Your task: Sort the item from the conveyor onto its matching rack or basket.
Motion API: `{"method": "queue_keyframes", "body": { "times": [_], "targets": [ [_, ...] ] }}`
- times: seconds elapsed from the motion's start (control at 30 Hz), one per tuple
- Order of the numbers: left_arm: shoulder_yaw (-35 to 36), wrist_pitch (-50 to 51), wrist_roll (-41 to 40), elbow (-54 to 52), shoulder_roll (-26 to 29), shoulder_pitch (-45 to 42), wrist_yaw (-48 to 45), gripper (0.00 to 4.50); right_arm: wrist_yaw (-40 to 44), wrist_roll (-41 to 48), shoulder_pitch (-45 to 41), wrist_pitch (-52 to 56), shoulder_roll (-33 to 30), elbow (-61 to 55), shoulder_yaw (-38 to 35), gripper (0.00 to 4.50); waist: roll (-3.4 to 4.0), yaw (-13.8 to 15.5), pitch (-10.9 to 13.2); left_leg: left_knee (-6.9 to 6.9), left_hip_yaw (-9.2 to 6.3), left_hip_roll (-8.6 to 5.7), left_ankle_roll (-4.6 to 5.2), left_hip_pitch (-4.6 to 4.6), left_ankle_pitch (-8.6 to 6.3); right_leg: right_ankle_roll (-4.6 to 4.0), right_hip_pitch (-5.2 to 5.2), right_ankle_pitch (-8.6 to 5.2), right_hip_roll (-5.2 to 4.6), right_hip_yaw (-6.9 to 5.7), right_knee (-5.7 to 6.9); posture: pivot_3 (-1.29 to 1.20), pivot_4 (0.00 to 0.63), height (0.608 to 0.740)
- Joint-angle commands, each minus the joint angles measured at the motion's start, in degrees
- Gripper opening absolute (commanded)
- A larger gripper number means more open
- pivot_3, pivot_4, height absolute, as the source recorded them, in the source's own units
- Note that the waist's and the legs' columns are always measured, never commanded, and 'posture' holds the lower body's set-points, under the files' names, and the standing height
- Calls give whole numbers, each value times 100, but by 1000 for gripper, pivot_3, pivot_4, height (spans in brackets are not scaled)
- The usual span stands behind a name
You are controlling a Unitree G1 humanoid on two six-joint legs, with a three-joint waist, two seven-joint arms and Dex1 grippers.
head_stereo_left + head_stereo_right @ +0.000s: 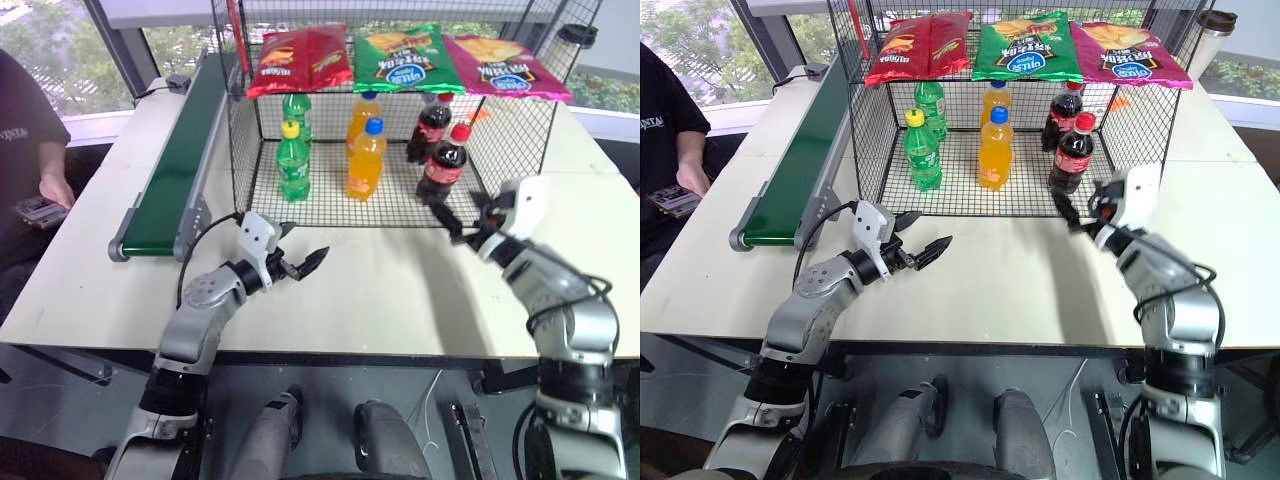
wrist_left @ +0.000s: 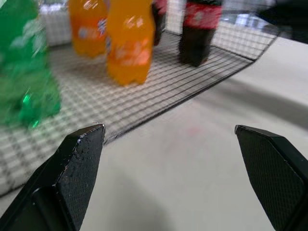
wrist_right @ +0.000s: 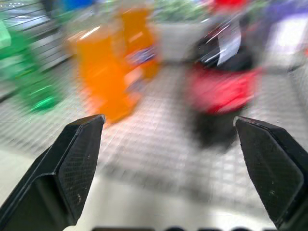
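While both arms hang low over the near edge of the table [image 1: 400, 300], you have nothing in hand: the left gripper [image 1: 300, 265] has its fingers spread wide over bare tabletop, and the right gripper [image 1: 462, 222] has its fingers spread too, sitting just in front of the open face of the wire cage [image 1: 245, 150]. Past those right fingers the front cola bottle [image 1: 443, 163] stands upright on the cage's grid floor, at its right front corner, with a second cola bottle [image 1: 432, 126] close behind it, so by my reading the placing is done and the step now is a clean retreat. To do that well, draw the right arm straight back toward you and keep the fingers wide, since a sideways swing could clip the bottle or catch the mesh edge; the left arm is close to the cage's front edge and needs care too. Beside the colas stand two orange soda bottles [image 1: 366, 160] and two green soda bottles [image 1: 292, 160]. Farther left, the conveyor [image 1: 180, 160] runs away from you with no bottle on its belt that I can see, so wait there for the next one. On the cage's sloped top lie three snack bags, red [image 1: 300, 58], green [image 1: 405, 58] and pink [image 1: 505, 65]; their print is too small to read, and the bottle labels likewise.
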Motion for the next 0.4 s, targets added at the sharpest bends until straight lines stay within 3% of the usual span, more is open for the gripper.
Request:
{"method": "queue_keyframes", "body": {
  "times": [0.03, 0.2, 0.4],
  "targets": [
    [205, 140, -155, -251, -19, 0, 171, 4500, 319, 200, 380, 62, 154, -690, 481, 4453, 0, 3, 0, 1, -1, 0, -1, 1, 0, -12, 2, -6, 0, -1, 0, 0, 150, 738],
    [236, 224, -108, -269, -7, 78, 353, 4500, 502, 52, 671, -104, 319, -736, 1007, 4453, 0, 17, -1, 5, -1, 0, -15, 4, -9, -17, 7, -9, -1, -1, -2, 0, 150, 738],
    [244, 125, -96, -339, 45, 307, 349, 4500, 435, -156, 301, -377, 572, -296, 1168, 4453, -1, 6, -2, 4, 0, 0, -16, 4, -10, -17, 5, -8, -1, -1, -2, 0, 150, 738]
  ]
}}
